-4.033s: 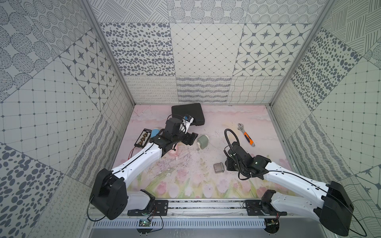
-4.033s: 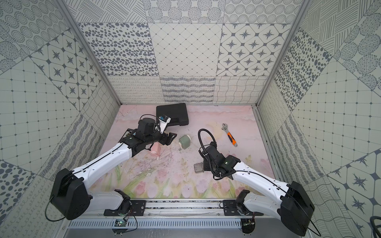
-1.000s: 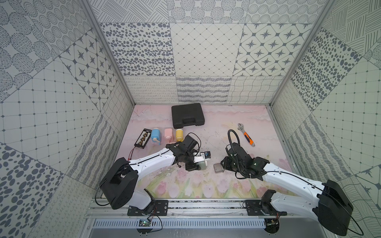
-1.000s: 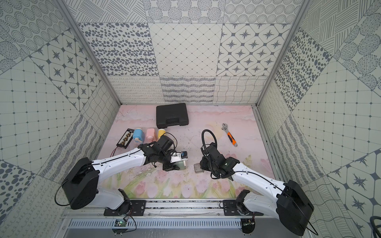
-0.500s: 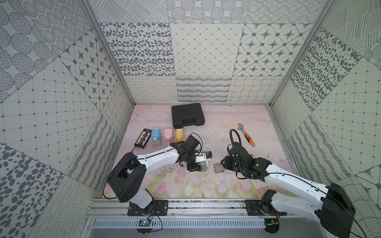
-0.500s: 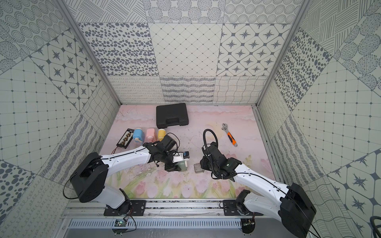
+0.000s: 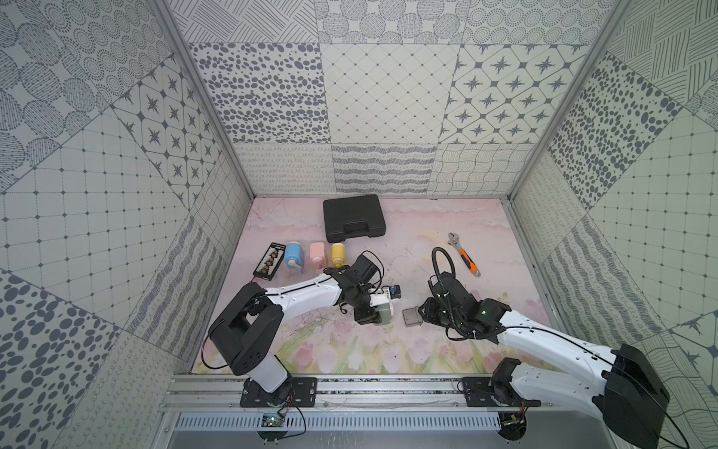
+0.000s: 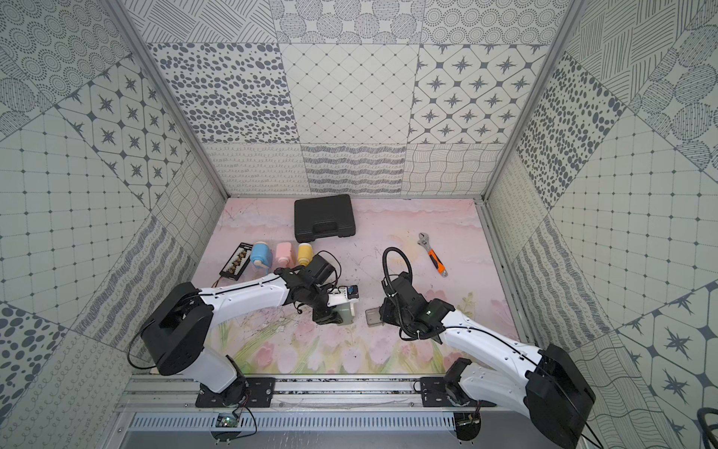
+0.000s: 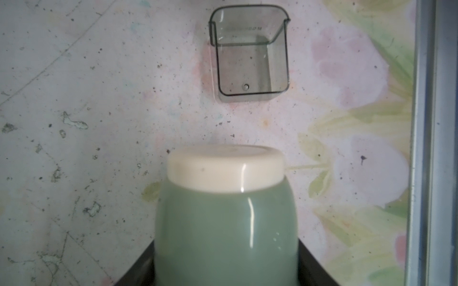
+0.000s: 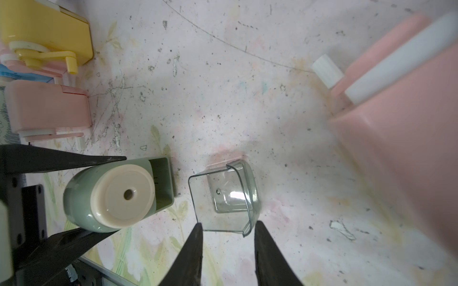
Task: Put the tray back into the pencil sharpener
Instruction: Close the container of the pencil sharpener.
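Right wrist view showed you the right end effector [image 10: 228, 222] low over the floral-print bench [image 10: 285, 86]. Its two black fingers were hovering over the near end of the clear, grey-tinted plastic tray [image 10: 223, 195], one tip at each corner. The tray lay on the bench, outside its housing. Just beside it, with a narrow strip of bench between them, was the sage-green pencil sharpener with a cream round face [image 10: 111, 195]. The empty rectangular slot of the pencil sharpener opened on the side toward the tray.

Your left end effector [image 9: 226, 242] bracketed that green body, one black finger along each flank. You could not tell from any view whether it was squeezing or only touching.

Farther back on the left, in both top views, a yellow sharpener [image 7: 338, 252], a pink sharpener [image 7: 317, 254] and a blue sharpener [image 7: 294, 255] stood in a row. A black strip-shaped holder [image 7: 269, 263] lay just beside the blue one. Farther back on the right, an orange-handled adjustable wrench [image 7: 464, 259] lay well apart from everything else. Against the back wall sat a closed black plastic case [image 7: 354, 217].
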Controlling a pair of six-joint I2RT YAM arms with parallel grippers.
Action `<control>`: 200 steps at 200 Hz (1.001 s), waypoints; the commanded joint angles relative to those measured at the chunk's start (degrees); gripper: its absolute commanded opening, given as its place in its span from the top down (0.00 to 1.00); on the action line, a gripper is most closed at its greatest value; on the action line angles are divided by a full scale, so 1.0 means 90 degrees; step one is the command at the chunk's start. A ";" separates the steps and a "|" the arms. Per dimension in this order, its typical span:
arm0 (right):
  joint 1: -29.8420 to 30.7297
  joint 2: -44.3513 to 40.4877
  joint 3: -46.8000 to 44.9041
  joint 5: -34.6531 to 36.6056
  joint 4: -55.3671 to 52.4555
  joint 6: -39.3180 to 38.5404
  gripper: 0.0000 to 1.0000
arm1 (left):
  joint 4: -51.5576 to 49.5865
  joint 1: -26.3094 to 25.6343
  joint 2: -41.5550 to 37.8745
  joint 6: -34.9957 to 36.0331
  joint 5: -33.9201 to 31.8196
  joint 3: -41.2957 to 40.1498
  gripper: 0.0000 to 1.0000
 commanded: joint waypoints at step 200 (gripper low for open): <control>-0.0298 0.0787 -0.0233 -0.0275 0.0858 -0.0161 0.66 | 0.0638 -0.0223 -0.0093 0.0001 0.0378 -0.0225 0.39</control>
